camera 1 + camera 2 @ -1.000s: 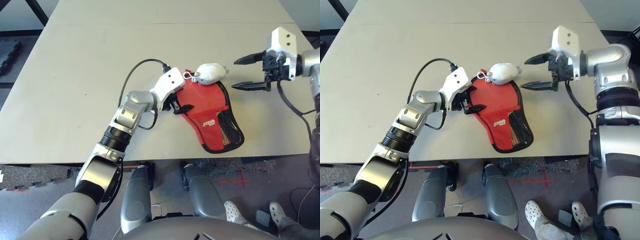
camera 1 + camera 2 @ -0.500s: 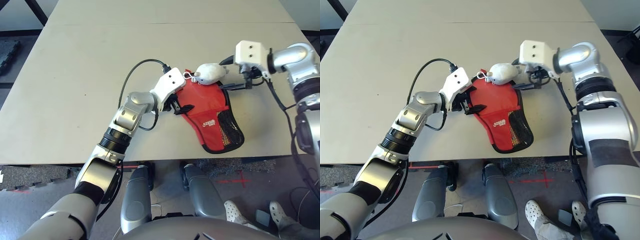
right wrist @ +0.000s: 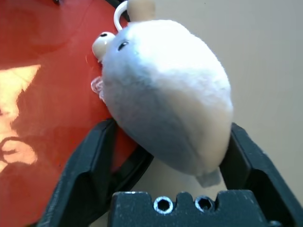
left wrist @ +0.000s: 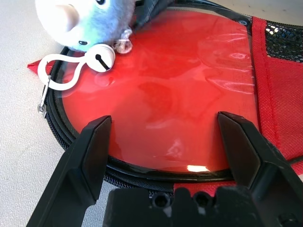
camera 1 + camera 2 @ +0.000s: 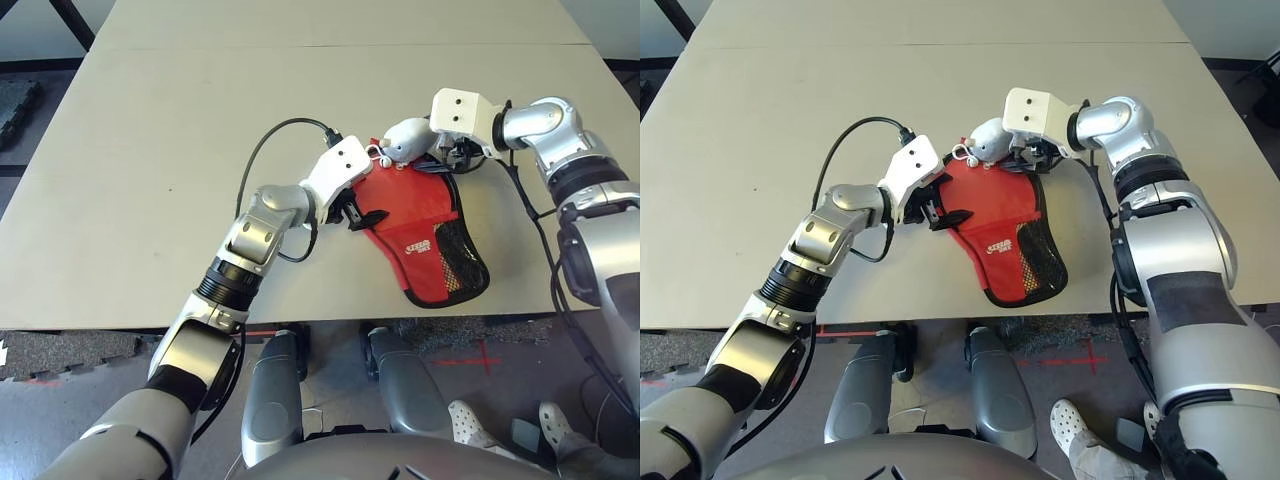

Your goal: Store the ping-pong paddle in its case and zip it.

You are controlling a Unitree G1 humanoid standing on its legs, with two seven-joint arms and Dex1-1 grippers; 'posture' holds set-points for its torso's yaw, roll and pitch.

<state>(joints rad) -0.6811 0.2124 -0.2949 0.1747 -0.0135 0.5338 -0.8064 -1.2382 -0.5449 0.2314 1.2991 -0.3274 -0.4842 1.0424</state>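
You are holding your left gripper (image 4: 164,117) open at the left edge of the red case (image 5: 405,205), its two fingers standing wide apart over the glossy round part. Your right gripper (image 3: 173,125) is reaching in at the far right edge of the case, its fingers spread with the white furry toy (image 3: 165,94) sitting between them; you are seeing no clear squeeze on it.

The case is lying flat on the table (image 5: 180,180), its round end pointing away from you and its mesh pocket (image 5: 462,255) lying on the near right side. The toy is resting at the round end, and its white cord loop (image 4: 47,71) is running to the silver zip pull (image 4: 43,101). Whether the paddle is sitting inside, you cannot tell. A person's white clogs (image 5: 1067,420) are showing on the floor, beyond the table's near edge.
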